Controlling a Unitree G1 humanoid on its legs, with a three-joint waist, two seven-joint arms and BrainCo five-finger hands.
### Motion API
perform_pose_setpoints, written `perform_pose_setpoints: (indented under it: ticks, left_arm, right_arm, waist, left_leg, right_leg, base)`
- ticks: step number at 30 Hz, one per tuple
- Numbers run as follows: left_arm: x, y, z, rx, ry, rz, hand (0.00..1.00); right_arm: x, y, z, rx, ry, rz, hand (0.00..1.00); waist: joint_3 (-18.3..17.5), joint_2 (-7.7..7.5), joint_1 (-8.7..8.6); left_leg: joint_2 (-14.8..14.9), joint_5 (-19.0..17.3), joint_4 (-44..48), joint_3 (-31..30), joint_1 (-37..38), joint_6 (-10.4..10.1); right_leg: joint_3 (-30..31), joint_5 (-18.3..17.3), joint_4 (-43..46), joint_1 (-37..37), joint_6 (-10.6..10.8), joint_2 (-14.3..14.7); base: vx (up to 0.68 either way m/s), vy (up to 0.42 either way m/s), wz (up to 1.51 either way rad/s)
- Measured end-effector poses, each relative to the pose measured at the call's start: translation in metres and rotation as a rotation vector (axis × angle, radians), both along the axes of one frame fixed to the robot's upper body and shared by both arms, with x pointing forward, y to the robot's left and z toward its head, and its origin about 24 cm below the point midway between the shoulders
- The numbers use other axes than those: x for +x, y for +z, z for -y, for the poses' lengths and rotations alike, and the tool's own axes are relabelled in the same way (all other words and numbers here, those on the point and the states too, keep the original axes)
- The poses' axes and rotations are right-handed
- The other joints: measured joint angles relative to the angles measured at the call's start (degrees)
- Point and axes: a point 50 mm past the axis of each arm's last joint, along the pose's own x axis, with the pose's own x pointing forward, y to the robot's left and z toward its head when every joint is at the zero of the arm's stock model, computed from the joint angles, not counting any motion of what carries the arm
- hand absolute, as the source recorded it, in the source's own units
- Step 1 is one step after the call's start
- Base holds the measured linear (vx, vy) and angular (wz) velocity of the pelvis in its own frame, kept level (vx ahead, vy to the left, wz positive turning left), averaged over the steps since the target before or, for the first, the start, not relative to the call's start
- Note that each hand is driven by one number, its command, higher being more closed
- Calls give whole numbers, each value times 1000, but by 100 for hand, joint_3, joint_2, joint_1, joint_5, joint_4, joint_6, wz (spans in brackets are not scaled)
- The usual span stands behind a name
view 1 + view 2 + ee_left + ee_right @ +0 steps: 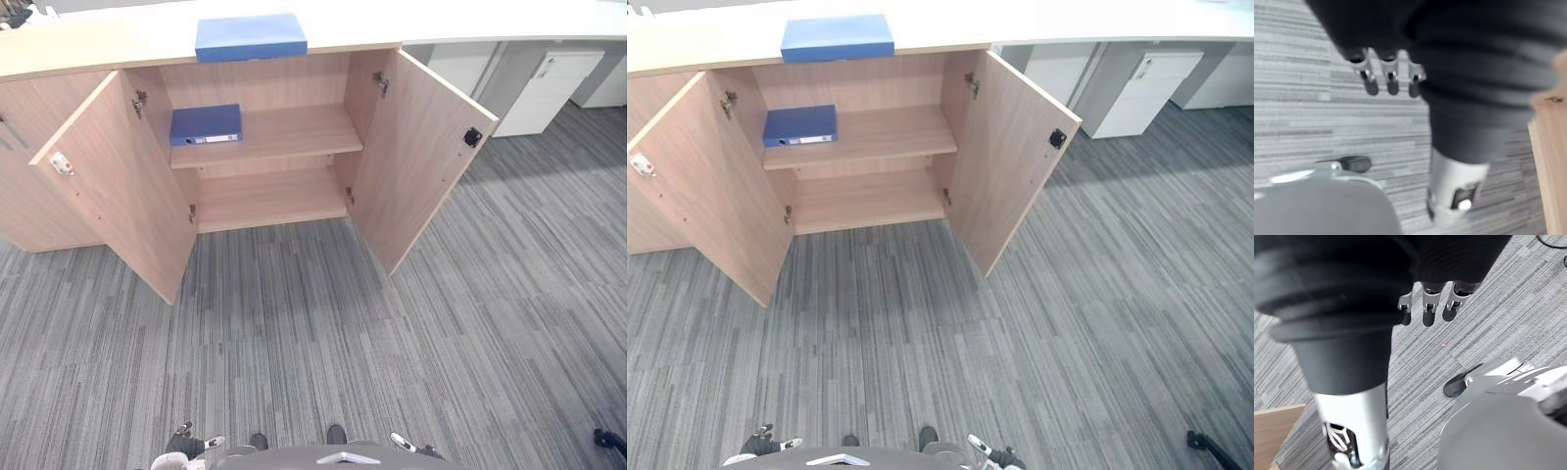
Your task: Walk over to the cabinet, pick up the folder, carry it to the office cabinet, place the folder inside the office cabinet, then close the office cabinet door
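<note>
We can read no words, numbers or signs here. The blue folder (205, 124) lying on the upper shelf (294, 132) of the open cabinet (416, 166) has a pale strip (217, 139) along its spine, probably a label, but any print on it is too small for us to make out. The second blue folder (250, 36), on the surface (88, 44) above, shows us a plain blue face.

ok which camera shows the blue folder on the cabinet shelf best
The left eye view: the folder lies flat on the upper cabinet shelf, in the picture's upper left part, spine facing out. The right eye view shows it the same, further to the left. The wrist views look past the left hand and right hand at grey carpet.
</note>
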Motion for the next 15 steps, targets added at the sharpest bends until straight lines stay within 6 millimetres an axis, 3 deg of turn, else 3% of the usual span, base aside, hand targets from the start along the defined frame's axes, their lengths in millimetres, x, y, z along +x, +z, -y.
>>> perform_pose_setpoints:
  ticks: [10, 15]
  left_arm:
    - [3, 1, 0, 4, -4, 7, 0]
    - [-2, -1, 0, 0, 7, -14, 0]
  right_arm:
    - [9, 0, -2, -4, 33, 2, 0]
    - [9, 0, -2, -3, 35, -1, 0]
  waist:
    - [52, -34, -12]
    - [74, -39, -17]
  left_leg:
    - [-42, -19, -43, 9, 137, -25]
    - [-49, 162, -293, 103, 228, 36]
  right_leg:
    - [-149, 24, -75, 173, 33, -69]
    - [-156, 41, -107, 135, -2, -62]
  base:
    - [-20, 0, 3]
    - [-128, -35, -7]
